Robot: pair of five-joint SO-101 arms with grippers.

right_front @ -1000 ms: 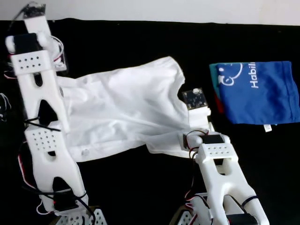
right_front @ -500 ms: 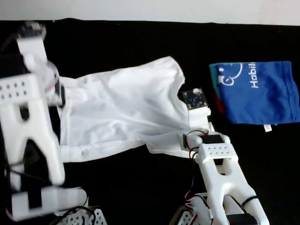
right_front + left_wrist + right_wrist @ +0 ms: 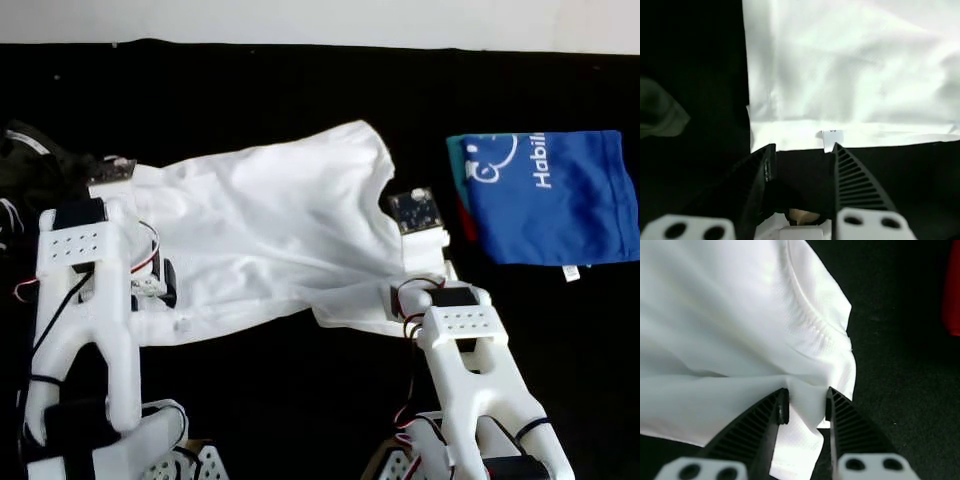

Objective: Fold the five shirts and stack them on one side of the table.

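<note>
Across the middle of the black counter (image 3: 300, 400) lies a white shirt (image 3: 270, 230), spread out and rumpled, its collar toward the right arm. At the counter's right side, well apart from it, sits a folded blue shirt (image 3: 550, 195) on top of a stack, with teal and red edges showing along its left side.

The left gripper (image 3: 802, 147) hovers over bare counter at the white shirt's lower left corner. Its fingers are spread wide and hold nothing. Just beyond the fingertips runs the shirt's hem, where a small white tag (image 3: 832, 136) sticks out. A dark, crumpled cloth (image 3: 660, 112) lies off to the side, beyond the shirt's edge.

The right gripper (image 3: 805, 397) is at the shirt's edge near the collar (image 3: 810, 320). Its fingers are drawn in on a fold of the white fabric, which bunches between the tips and creases outward from them. A loose flap of the shirt hangs below the pinch. The red edge (image 3: 952, 295) of the stack shows across the dark counter.
</note>
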